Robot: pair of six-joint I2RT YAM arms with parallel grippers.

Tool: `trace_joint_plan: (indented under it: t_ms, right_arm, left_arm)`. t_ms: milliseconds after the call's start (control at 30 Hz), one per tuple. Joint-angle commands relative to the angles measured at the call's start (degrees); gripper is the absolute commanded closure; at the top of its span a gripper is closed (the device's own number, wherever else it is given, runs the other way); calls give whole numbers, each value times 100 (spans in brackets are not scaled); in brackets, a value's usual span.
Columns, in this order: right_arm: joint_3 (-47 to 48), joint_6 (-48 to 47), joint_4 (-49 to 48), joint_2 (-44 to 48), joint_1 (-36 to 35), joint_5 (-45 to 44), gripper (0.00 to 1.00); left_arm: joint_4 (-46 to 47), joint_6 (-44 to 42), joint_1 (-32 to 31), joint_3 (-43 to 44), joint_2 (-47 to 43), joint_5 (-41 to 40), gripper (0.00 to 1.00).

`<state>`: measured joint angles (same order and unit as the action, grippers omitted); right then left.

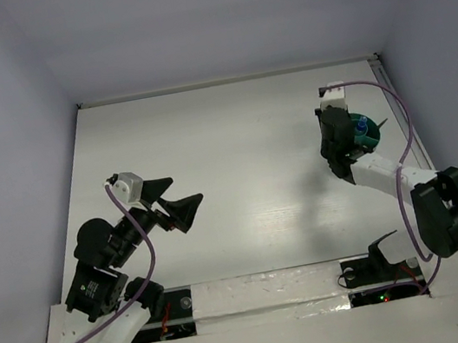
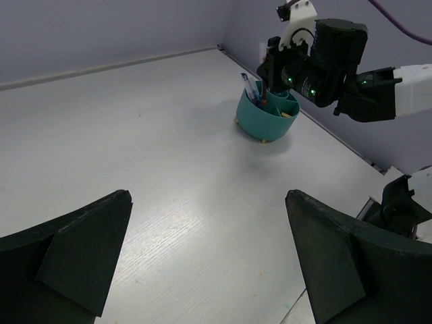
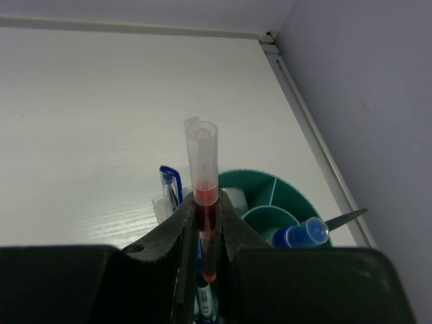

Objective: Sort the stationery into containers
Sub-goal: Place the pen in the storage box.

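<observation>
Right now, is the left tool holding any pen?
No, the left tool is wide open, and only the white table shows in the gap.

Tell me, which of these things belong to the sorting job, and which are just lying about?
In the job:
red pen, pinched in the right gripper
teal tub below it
blue pens and a blue-capped item standing in the tub

Just there:
left gripper, open and holding nothing
white table
</observation>
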<state>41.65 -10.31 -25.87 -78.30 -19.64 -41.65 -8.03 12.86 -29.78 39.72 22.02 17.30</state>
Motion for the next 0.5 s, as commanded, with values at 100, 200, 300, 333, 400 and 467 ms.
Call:
trace_joint_plan:
  t_ms: [100,200,300,333,400,467]
  right_arm:
    - [-438,388,-481,95,39,-404,100]
    - [-587,749,-217,332,39,-405,93]
    - [-675,899,-7,614,39,-397,68]
    - [-649,925,98,667,39,-388,57]
    - [-597,1074,467,816,39,-405,32]
    - [-439,1398,975,895,39,-344,22]
  left_arm:
    - [153,-38,16,-53,-40,-51,1]
    - [153,-38,16,-53,-14,-69,1]
    - [144,-30,16,-53,4,-69,1]
    - [144,-38,16,-53,13,-78,1]
    - [153,-38,16,-53,22,-86,1]
    - [144,-38,16,-53,30,-121,1]
